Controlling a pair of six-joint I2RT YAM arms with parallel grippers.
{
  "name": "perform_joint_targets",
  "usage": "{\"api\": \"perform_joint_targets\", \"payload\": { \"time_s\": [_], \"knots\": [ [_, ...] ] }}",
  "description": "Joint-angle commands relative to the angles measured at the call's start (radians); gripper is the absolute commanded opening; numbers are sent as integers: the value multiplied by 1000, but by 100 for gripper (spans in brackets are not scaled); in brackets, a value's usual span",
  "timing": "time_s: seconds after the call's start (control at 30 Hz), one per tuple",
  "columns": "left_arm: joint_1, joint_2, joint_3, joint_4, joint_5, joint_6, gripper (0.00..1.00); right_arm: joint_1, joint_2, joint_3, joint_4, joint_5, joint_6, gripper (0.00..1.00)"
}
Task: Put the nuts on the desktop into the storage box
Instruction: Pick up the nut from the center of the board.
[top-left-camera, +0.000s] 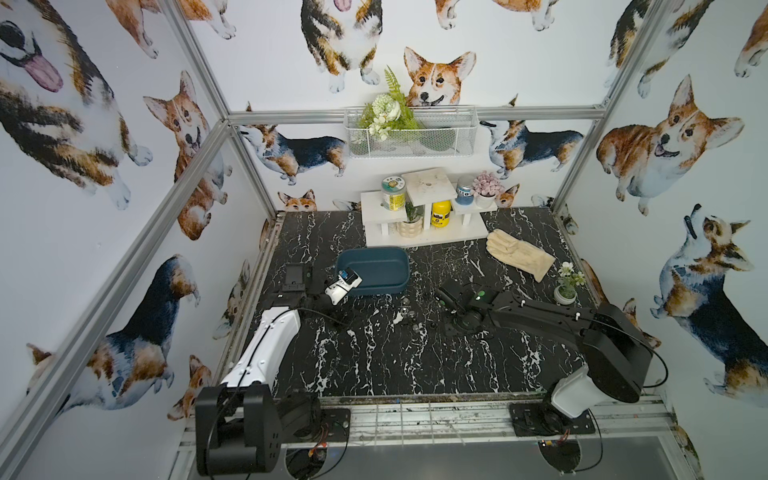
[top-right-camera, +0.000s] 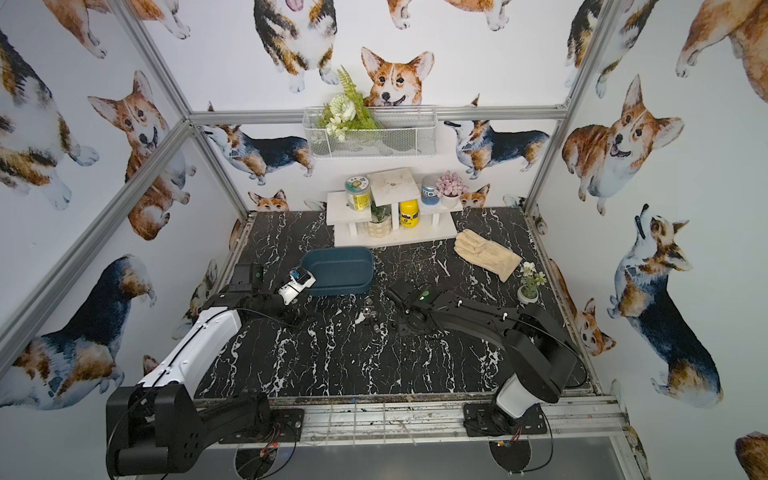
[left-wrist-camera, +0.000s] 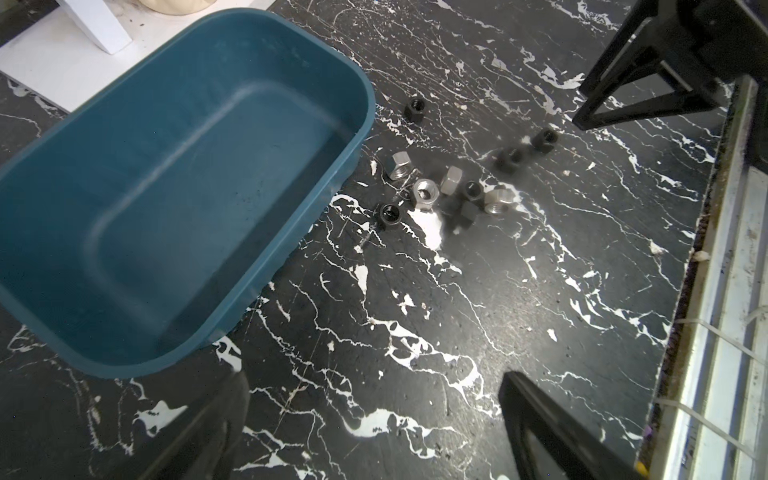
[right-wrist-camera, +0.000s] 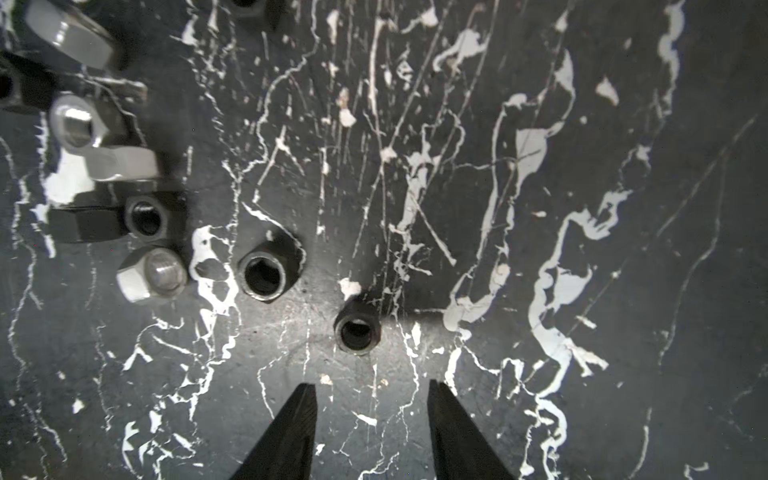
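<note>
The dark teal storage box (top-left-camera: 376, 272) lies empty on the black veined desktop (top-left-camera: 374, 361); the left wrist view shows its bare floor (left-wrist-camera: 187, 199). Several nuts lie in a loose cluster just off its front right corner, some silver (left-wrist-camera: 424, 193), some black (left-wrist-camera: 414, 110). My right gripper (right-wrist-camera: 371, 384) hangs low over the desktop at the cluster's right end. Its jaws are open and empty, and a black nut (right-wrist-camera: 358, 329) stands just ahead of the tips. My left gripper (left-wrist-camera: 374, 386) is wide open and empty over bare desktop by the box's front left corner.
A white tiered stand (top-left-camera: 424, 232) with jars and pots is behind the box. A cream glove (top-left-camera: 519, 251) and a small potted flower (top-left-camera: 566, 289) lie at the right. The table's front edge (left-wrist-camera: 706, 249) is well away from the nuts. A wire basket (top-left-camera: 411, 133) hangs on the back wall.
</note>
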Motion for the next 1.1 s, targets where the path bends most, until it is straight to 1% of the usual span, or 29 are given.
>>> {"api": "perform_joint_targets", "payload": {
  "time_s": [0.0,0.17,0.3,0.43,0.57,0.7,0.8,0.87,0.97,1.07],
  "knots": [
    [-10,5,-11,15,21,-4,100,3,8,-10,-19,18,61,49],
    [-19,17,-18,33,8,-15,100,24,19,-31,41,-39,99,48],
    [-32,25,-14,40,-8,-29,100,33,48,-28,60,-35,114,48],
    [-40,33,-14,47,-17,-27,100,33,72,-27,89,18,112,48],
    [-53,31,-9,35,-36,-28,100,30,115,-4,73,67,103,47],
    [-59,28,-22,44,-39,-14,100,23,134,-21,107,72,100,41],
    [-67,25,-5,22,-43,-7,100,22,138,-24,114,65,100,37],
    [-67,23,3,7,-33,11,100,22,127,-35,128,62,98,33],
    [-81,26,23,-9,-30,38,100,22,105,-39,137,64,89,32],
    [-101,38,70,-40,-9,67,100,22,59,-44,152,66,66,27]
  ]
}}
